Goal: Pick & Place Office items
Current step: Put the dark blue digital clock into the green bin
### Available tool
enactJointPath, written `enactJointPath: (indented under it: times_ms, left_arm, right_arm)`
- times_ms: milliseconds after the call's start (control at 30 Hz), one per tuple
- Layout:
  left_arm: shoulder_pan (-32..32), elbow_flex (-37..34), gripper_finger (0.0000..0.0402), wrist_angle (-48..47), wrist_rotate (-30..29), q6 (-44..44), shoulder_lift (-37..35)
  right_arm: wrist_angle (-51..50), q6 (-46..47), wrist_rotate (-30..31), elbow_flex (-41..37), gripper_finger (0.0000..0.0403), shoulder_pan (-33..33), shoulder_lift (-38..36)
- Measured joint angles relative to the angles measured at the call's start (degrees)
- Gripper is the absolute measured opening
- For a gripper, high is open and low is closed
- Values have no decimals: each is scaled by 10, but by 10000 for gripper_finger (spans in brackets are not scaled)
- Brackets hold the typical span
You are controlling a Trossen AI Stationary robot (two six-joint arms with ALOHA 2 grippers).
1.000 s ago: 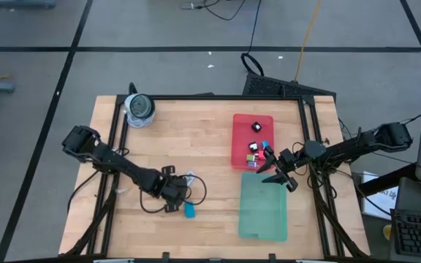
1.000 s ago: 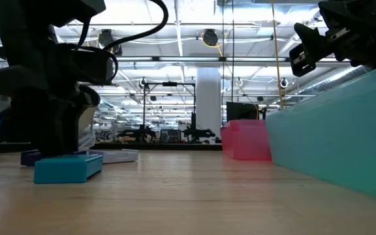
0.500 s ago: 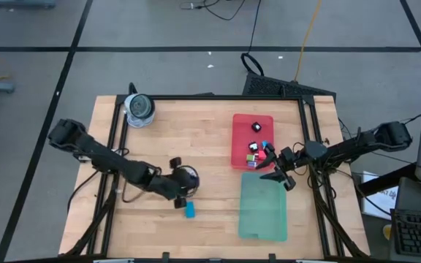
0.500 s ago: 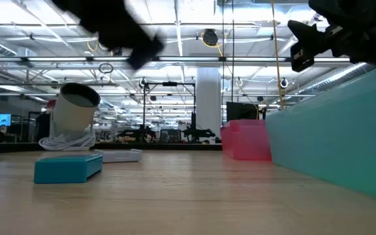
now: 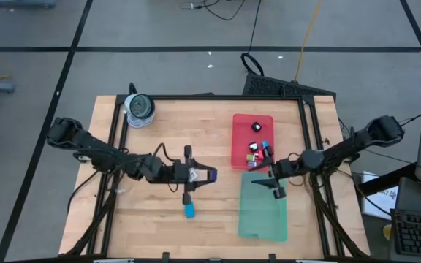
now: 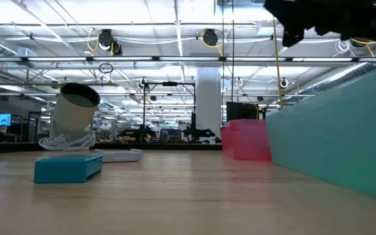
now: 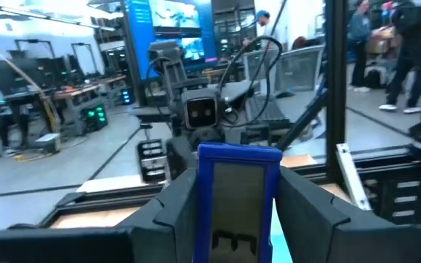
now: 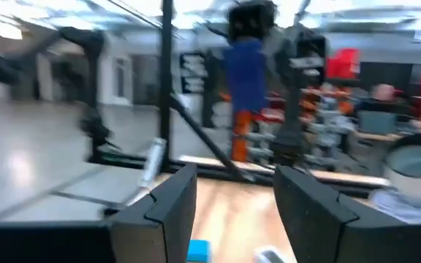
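Above the middle of the wooden worktop [image 5: 210, 139], the left claw [image 5: 209, 175] grips a blue bar [image 7: 238, 197] between its dark fingers [image 7: 168, 213], lifted clear of the surface. A blue block [image 5: 189, 210] lies flat on the worktop just beside it. The right claw [image 5: 275, 186] hovers over the far edge of the green tray [image 5: 263, 212], its jaws partly apart and empty. Several small office items [image 5: 256, 150] sit inside the red tray [image 5: 241, 155] next to it. A grey roll [image 5: 139, 108] stands at the far left corner.
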Motion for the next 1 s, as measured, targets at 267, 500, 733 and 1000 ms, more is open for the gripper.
enactJointPath:
  times_ms: [267, 500, 733, 1000]
  left_arm:
    - [14, 0, 153, 84, 36, -10, 54]
    - [23, 1, 152, 137, 25, 25, 91]
    - [34, 1, 151, 136, 23, 30, 91]
    - [36, 1, 156, 132, 38, 31, 91]
  right_arm:
    - [-16, -69, 72, 93, 215, 7, 116]
    - [-2, -98, 77, 172, 277, -4, 195]
    - [-1, -101, 86, 234, 279, -13, 236]
    - [-3, -101, 86, 238, 250, -25, 241]
